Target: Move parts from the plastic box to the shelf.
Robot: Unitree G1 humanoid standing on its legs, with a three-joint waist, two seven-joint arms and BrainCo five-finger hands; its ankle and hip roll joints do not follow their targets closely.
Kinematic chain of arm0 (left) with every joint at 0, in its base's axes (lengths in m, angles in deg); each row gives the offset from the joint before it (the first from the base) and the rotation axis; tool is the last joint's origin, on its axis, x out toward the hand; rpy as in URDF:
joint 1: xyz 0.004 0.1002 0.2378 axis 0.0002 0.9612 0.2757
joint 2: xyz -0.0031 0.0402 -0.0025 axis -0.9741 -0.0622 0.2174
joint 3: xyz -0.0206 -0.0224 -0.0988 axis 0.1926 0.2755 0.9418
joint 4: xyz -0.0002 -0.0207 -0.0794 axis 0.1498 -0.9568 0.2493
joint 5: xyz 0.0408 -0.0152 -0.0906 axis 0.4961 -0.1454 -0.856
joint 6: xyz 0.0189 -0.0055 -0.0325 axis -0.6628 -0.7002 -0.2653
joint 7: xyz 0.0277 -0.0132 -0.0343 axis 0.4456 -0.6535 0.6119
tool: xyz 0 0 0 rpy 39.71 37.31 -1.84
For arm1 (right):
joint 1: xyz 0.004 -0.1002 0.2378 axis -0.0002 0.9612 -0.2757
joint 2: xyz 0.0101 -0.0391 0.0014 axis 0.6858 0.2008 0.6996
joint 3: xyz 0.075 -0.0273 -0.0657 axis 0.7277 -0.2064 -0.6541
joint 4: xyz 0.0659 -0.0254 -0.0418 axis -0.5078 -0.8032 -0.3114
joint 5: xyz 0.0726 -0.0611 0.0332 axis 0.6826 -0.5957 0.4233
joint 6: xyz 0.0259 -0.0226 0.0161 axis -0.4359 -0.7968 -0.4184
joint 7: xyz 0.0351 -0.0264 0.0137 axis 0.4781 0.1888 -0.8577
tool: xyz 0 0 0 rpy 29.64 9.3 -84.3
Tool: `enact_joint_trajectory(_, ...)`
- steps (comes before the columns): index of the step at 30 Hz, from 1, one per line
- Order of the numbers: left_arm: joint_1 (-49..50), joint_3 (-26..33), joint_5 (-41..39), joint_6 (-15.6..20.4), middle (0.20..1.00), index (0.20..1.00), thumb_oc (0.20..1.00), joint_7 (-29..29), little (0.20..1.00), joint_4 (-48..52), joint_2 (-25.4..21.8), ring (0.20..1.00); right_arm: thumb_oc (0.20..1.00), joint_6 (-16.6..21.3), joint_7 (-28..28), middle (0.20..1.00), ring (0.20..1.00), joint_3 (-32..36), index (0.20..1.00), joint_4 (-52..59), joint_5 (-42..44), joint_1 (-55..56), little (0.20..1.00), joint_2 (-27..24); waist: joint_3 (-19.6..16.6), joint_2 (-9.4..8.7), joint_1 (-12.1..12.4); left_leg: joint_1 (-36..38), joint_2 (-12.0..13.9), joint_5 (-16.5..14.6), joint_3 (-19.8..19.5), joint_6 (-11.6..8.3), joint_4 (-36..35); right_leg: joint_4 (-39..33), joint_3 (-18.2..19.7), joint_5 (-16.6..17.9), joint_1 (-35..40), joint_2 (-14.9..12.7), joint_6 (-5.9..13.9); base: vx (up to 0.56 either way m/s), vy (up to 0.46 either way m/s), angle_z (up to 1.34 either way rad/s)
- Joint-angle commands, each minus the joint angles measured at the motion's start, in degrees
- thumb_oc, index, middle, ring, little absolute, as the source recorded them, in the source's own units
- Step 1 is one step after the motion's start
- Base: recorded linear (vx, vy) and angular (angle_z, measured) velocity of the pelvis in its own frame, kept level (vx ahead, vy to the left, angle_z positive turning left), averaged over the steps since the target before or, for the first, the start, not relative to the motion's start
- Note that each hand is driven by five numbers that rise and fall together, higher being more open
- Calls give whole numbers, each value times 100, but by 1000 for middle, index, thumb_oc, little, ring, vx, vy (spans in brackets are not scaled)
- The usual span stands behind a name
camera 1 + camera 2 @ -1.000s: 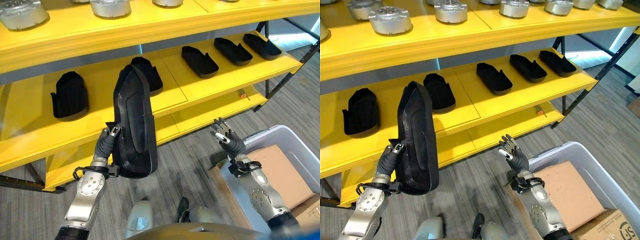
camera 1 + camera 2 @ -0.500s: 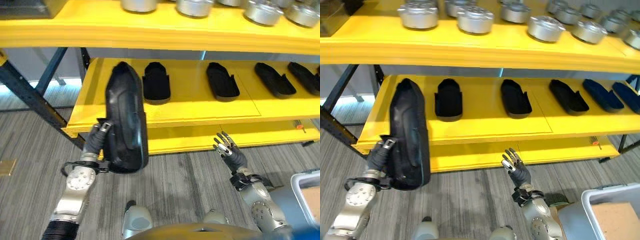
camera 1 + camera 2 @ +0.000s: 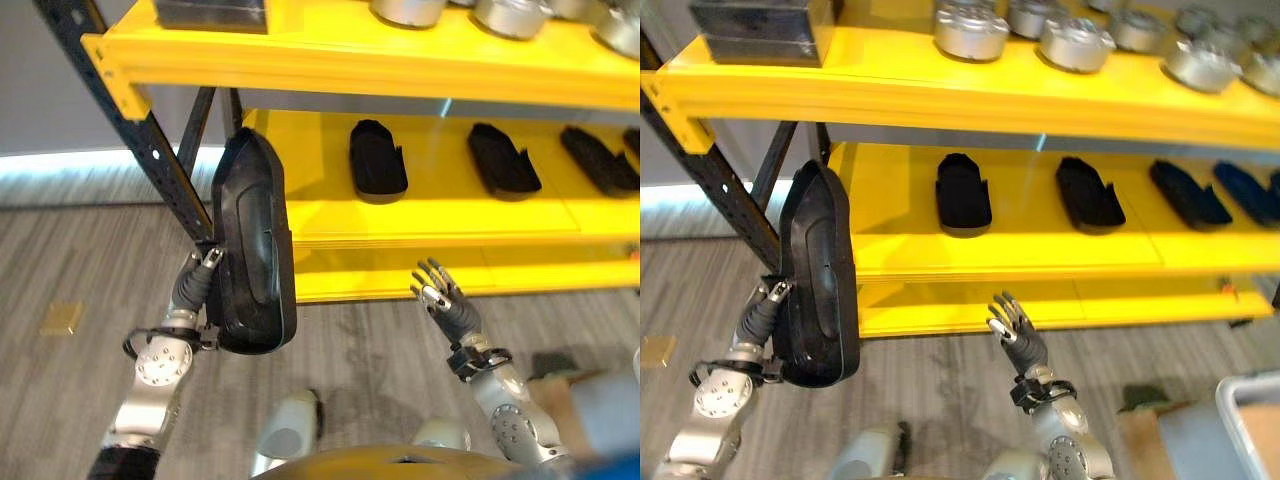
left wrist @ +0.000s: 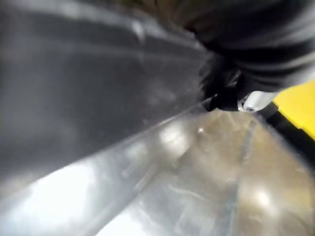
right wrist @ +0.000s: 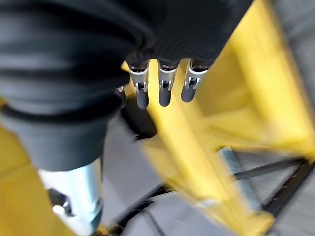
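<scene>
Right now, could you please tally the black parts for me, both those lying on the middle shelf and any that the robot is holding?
Black parts lying on the middle shelf: 4; a further one may be cut off at the view's edge.
Held black part, in the left robot hand: 1
Total: 5

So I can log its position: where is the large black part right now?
The large black part is upright in the left hand, at the shelf's left end, beside the dark upright post.

Glossy black plastic part [image 3: 253, 250]
</scene>
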Motion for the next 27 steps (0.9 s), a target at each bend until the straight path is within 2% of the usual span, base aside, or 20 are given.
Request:
enact_joint_trajectory(1,-284,242,-138,457,200,200,200,1,200,819,-67,200,1000,307,-103,1000,1000,303,1000,-155,75,-543,1000,-453,-174,-23,-143,599,51,-91,-316,-339,-615,-1577,-299,226,450,597,7,73,-7,27)
enact_joint_trajectory(2,-324,200,-160,462,200,200,200,5,200,784,-40,200,1000,329,-93,1000,1000,302,1000,-149,66,-611,1000,-477,-160,-22,-191,634,37,-84,-368,-350,-631,-1671,-82,238,364,717,26,161,-55,35)
enact_joint_trajectory(4,-403,35,-207,479,200,200,200,-27,200,698,63,200,1000,368,-46,1000,1000,364,1000,-68,39,-578,1000,-520,-278,-126,-192,673,19,-186,-310,-417,-594,-2110,164,250,776,835,35,304,-167,16)
enact_joint_trajectory(12,-458,-153,-342,467,200,200,200,-72,200,709,47,200,1000,390,-13,1000,1000,602,1000,-50,-157,-436,1000,-615,-430,-122,-323,832,289,-356,-332,-608,-509,-2059,99,-34,966,937,-86,191,-134,11)
enact_joint_trajectory(14,-472,-166,-389,471,200,200,200,-60,200,697,72,200,1000,395,-3,1000,1000,625,1000,-98,-187,-435,1000,-658,-415,-114,-340,727,333,-300,-333,-722,-101,-2063,128,-144,1019,994,-168,140,-132,10)
enact_joint_trajectory(16,-507,-175,-473,494,200,200,200,-70,200,721,87,200,1000,428,2,1000,1000,627,1000,-138,-209,-483,1000,-729,-281,-122,-281,280,302,-43,-341,-882,852,-2117,141,-206,1121,1027,-272,26,-95,0)
enact_joint_trajectory(18,-546,-190,-485,535,200,200,200,-45,200,756,75,200,1000,475,9,1000,1000,612,1000,-115,-258,-537,1000,-826,-98,-162,-163,-150,193,229,-509,-1005,1596,-2152,120,-228,1212,1036,-331,-19,-57,-1)
enact_joint_trajectory(19,-569,-189,-490,541,200,200,200,-25,200,784,64,200,1000,504,24,1000,1000,626,1000,-95,-257,-556,1000,-850,-42,-184,-156,-346,318,284,-503,-1002,1631,-2134,75,-267,1217,1005,-322,77,24,-20)
enact_joint_trajectory(20,-531,-138,-508,510,200,200,200,-28,200,840,38,200,1000,529,78,1000,1000,647,1000,-87,-259,-556,1000,-872,-31,-258,-157,-342,843,237,-439,-937,1008,-2088,47,-319,1240,871,-238,167,162,-7)
enact_joint_trajectory(21,-495,-119,-467,513,200,200,200,58,200,893,7,200,1000,567,165,1000,1000,648,1000,-106,-289,-568,1000,-876,-37,-256,-133,-280,1467,560,-496,-982,-19,-1943,123,-365,1196,739,-96,188,261,3)
enact_joint_trajectory(23,-512,-117,-440,498,200,200,200,78,200,873,40,200,1000,570,213,1000,1000,672,1000,-136,-272,-562,1000,-904,-15,-145,-130,-240,1927,1103,-540,-1122,-654,-1771,245,-434,1146,638,0,148,362,3)
enact_joint_trajectory(24,-487,-108,-467,507,200,200,200,-4,200,805,141,200,1000,461,97,1000,1000,709,1000,-207,-264,-388,1000,-827,-144,4,-140,5,1697,720,-782,-1227,-599,-1791,443,-370,1213,480,125,201,446,-34)
enact_joint_trajectory(25,-485,-135,-492,508,200,200,200,-50,200,805,160,200,1000,433,52,1000,1000,805,1000,-183,-279,-254,1000,-793,-230,47,-239,46,1668,697,-513,-1245,-686,-1845,395,-286,1287,387,193,220,502,-56)
enact_joint_trajectory(27,-475,-162,-465,497,200,200,200,-175,200,827,91,200,1000,362,0,1000,1000,873,1000,-156,-315,-93,1000,-749,-290,42,-242,177,1473,584,-464,-1237,-678,-1966,420,-93,1382,230,287,137,292,-14)
